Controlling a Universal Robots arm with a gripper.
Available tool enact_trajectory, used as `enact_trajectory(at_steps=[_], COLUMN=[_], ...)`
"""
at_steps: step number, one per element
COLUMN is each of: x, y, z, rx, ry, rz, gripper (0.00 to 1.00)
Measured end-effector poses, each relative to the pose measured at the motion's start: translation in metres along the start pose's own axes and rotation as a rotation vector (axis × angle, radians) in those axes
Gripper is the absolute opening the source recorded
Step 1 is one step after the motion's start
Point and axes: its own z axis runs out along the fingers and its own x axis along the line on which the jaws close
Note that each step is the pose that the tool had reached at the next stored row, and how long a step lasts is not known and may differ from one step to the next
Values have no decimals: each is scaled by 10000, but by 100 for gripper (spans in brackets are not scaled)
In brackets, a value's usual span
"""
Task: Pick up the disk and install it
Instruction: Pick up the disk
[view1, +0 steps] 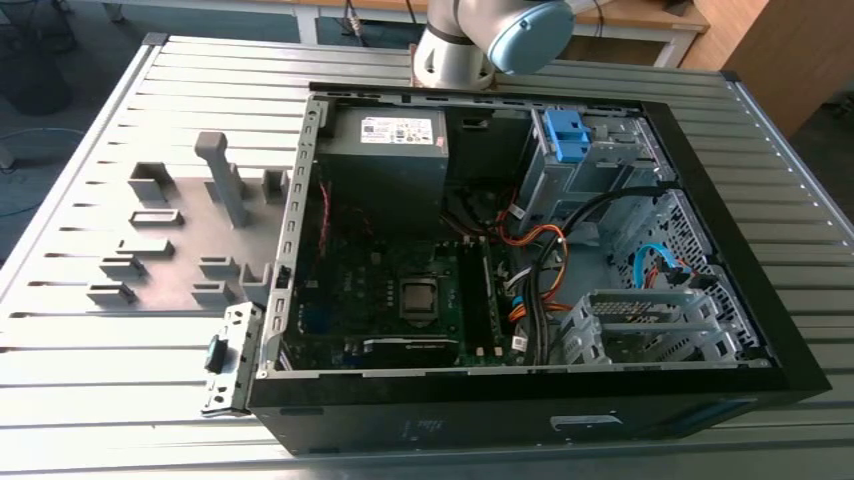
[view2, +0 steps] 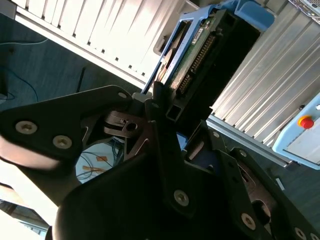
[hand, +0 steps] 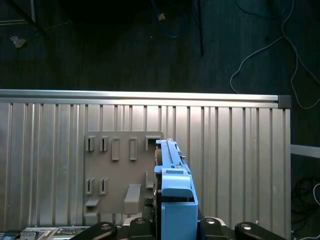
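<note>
claw (hand: 175, 223) clamped on the disk (hand: 175, 187), above slatted metal table (hand: 240, 150), dark floor (hand: 100, 50), loose cables (hand: 265, 46) beyond

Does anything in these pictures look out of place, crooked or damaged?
Nothing looks damaged or spilled. The disk is not in the open computer case. It stands on edge between the fingers of the gripper, over the slatted table by the grey fixture plate.

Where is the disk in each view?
Exterior view: grey fixture plate on the ribbed table, beside the computer case.
First wrist view: the disk, edge-on, before that plate's edge.
Second wrist view: the disk, connector edge showing, in the pincer.
Shared landmark: the ribbed table.
</note>
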Motion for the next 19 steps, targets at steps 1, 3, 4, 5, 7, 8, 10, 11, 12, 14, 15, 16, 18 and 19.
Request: enact_trajectory(at_steps=[1, 3, 4, 5, 7, 8, 10, 11, 12, 14, 15, 16, 18, 19], x=[0, 13, 30, 52, 98, 118, 156, 172, 189, 218, 231, 243, 266, 276], y=[0, -9, -21, -39, -78, -100, -147, -174, -206, -268, -302, -337, -415, -454], z=[0, -1, -2, -3, -6, -7, -10, -11, -12, -13, -14, -15, -16, -17], rx=[0, -1, -4, -9, -19, -25, -34, -38, -43, -49, -54, -57, -63, -66], ry=[0, 1, 2, 4, 2, 3, 3, 4, 5, 5, 7, 8, 11, 13], rz=[1, -2, 0, 1, 1, 1, 2, 3, 3, 3, 3, 4, 4, 4], gripper=[36, 36, 36, 36, 36, 36, 36, 36, 36, 36, 36, 36, 36, 36])
